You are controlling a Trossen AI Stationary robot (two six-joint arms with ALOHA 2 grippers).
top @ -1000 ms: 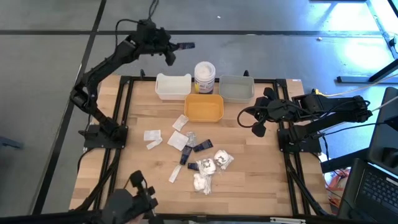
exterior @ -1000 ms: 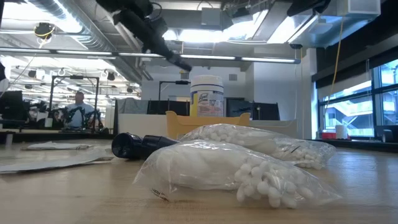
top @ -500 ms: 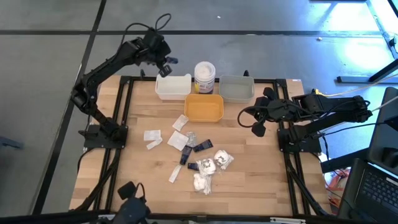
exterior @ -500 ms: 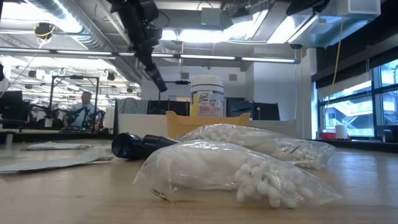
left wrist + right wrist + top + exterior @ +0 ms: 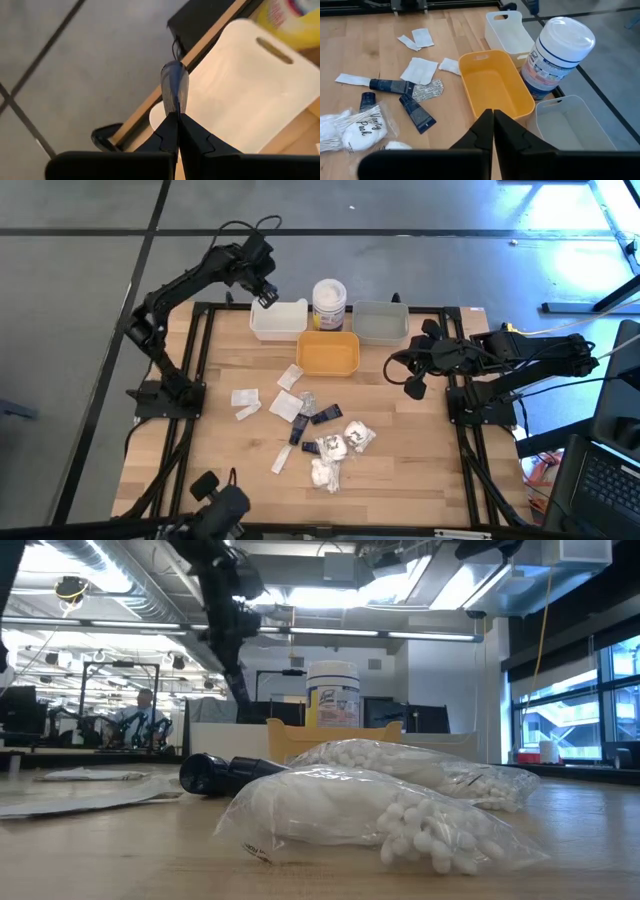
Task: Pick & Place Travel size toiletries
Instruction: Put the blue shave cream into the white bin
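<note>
My left gripper [image 5: 264, 288] hangs above the far left corner of the white tray [image 5: 278, 319], shut on a small dark tube [image 5: 174, 87]. In the low view it shows high up, with the tube [image 5: 234, 680] pointing down. The other toiletries lie on the table's middle: black tubes [image 5: 325, 416], flat white sachets [image 5: 245, 397] and clear-wrapped cotton swab packs [image 5: 345, 442]. My right gripper [image 5: 415, 385] waits shut at the table's right edge, and its fingers [image 5: 492, 120] look over the yellow tray. My left gripper pinches the dark tube between its two fingers by one end [image 5: 175, 114], coming from above and pointing down. The tube's free end [image 5: 174, 77] sticks out past the fingertips, lifted clear over the white tray's corner [image 5: 165, 107].
A yellow tray [image 5: 328, 353] stands in front of a white jar with a yellow label [image 5: 328, 304], and a grey tray [image 5: 381, 321] stands to their right. Black frame rails run along the table's edges. Bare wood lies along the left and near sides.
My left gripper has swung from pointing level toward the table's right to pointing down. It has moved toward the left and near edges, down to the white tray's far left corner, and has kept the tube in its shut fingers.
</note>
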